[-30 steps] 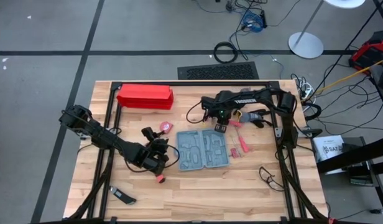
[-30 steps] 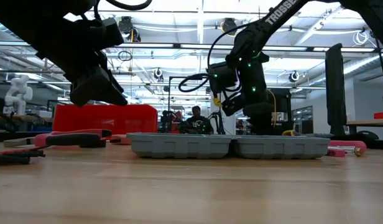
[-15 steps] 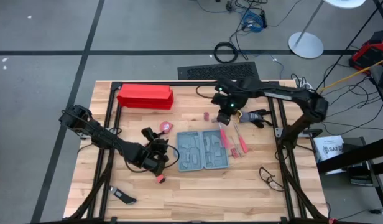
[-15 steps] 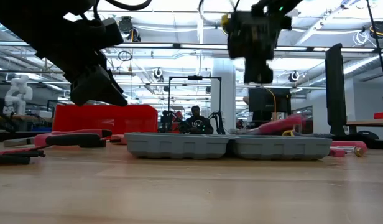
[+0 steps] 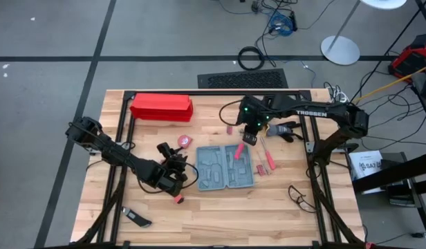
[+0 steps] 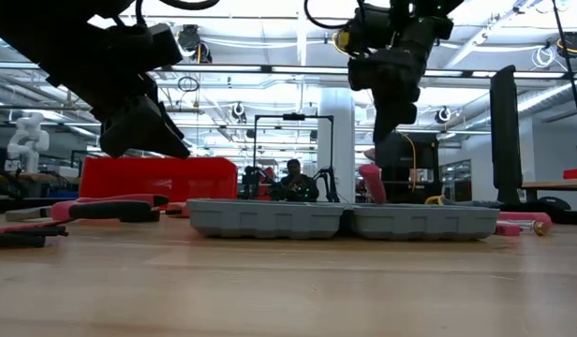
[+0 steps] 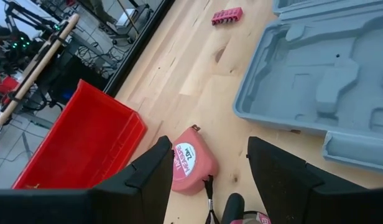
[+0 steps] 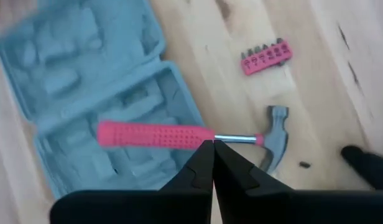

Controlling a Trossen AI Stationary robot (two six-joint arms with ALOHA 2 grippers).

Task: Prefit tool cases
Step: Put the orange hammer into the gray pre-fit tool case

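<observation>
The blue-grey tool case [image 5: 227,167] lies open on the table, its grey recesses up; it also shows in the low view [image 6: 345,219] and both wrist views [image 7: 328,81] [image 8: 98,99]. My right gripper [image 5: 249,136] [image 8: 212,144] hangs over the case's far right part, shut on a pink-handled hammer [image 8: 179,135] [image 6: 373,183]. My left gripper [image 5: 180,163] [image 7: 210,149] is open and empty, just left of the case and above the table. A pink tape measure [image 7: 191,165] lies on the table beyond it. My right gripper pinches the hammer's bare metal shaft [image 8: 232,138] between its two fingertips, close to the head [image 8: 275,134]. The fingers point down and lie across the shaft. The pink handle [image 6: 374,185] slants down over the case; whether its end touches the case is hidden by the case wall.
A long red box [image 5: 161,107] stands at the far left. A pink bit holder [image 8: 266,57], pink screwdrivers [image 5: 267,160] and a grey-and-black work glove lie around the case's right side. Black-and-red pliers [image 6: 110,207] and a black tool [image 5: 137,219] lie at the left.
My right gripper has risen from the table at the case's far right corner with the hammer and gone a little toward the table's left edge. The hammer has come up off the table and tipped from a shallow slant into a steep one over the case.
</observation>
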